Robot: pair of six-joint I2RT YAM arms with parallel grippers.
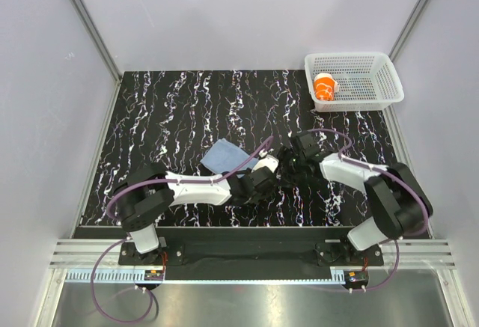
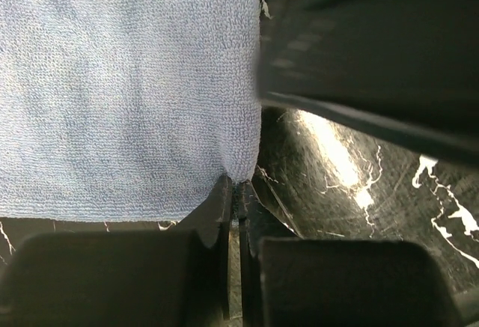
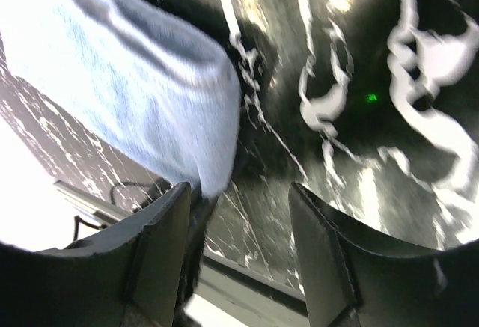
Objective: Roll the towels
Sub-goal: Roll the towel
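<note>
The pale blue towel (image 1: 224,156) lies flat on the black marbled table, left of centre. My left gripper (image 1: 258,168) is at its near right corner. In the left wrist view the towel (image 2: 127,87) fills the upper left, and the left gripper (image 2: 238,186) is shut on its corner. My right gripper (image 1: 283,159) hovers just right of that corner. In the right wrist view the right gripper (image 3: 239,200) is open, with the towel's (image 3: 127,80) corner hanging by its left finger (image 3: 161,245). The orange towel (image 1: 325,87) sits rolled in the basket.
A white mesh basket (image 1: 352,57) stands at the table's far right corner. The right gripper's black body (image 2: 359,43) crowds the upper right of the left wrist view. Grey walls close in the table on three sides.
</note>
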